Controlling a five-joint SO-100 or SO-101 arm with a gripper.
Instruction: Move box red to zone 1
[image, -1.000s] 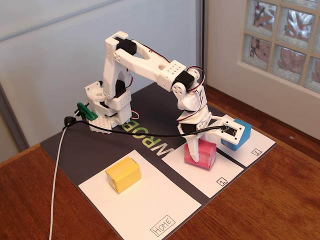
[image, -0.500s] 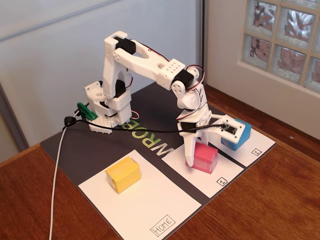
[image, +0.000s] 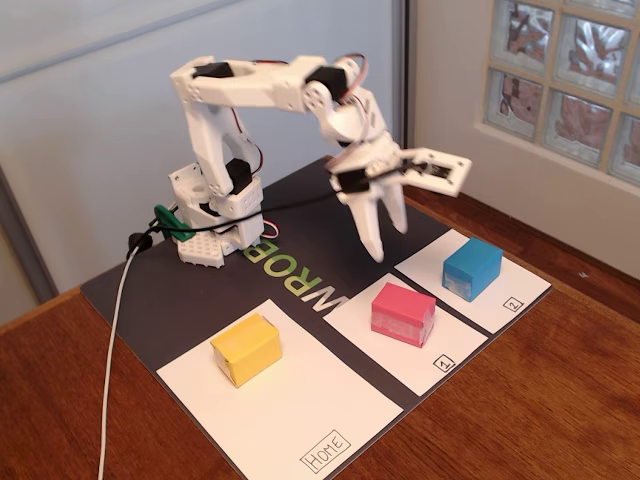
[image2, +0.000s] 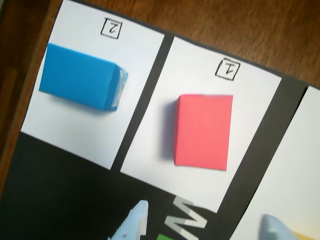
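The red box (image: 403, 312) lies flat on zone 1 (image: 462, 335), the white sheet with a boxed "1" in its corner. In the wrist view the red box (image2: 204, 131) sits in the middle of zone 1 (image2: 150, 150). My gripper (image: 390, 240) hangs in the air above the black mat, behind the red box and clear of it. It is open and empty. In the wrist view my gripper (image2: 205, 227) shows only as two white fingertips (image2: 137, 222) at the bottom edge, far apart.
A blue box (image: 472, 268) lies on the sheet marked "2" (image: 520, 290), right of zone 1. A yellow box (image: 246, 348) lies on the HOME sheet (image: 300, 410) at the left. A white cable (image: 115, 330) runs off the black mat (image: 150, 300) onto the wooden table (image: 560, 400).
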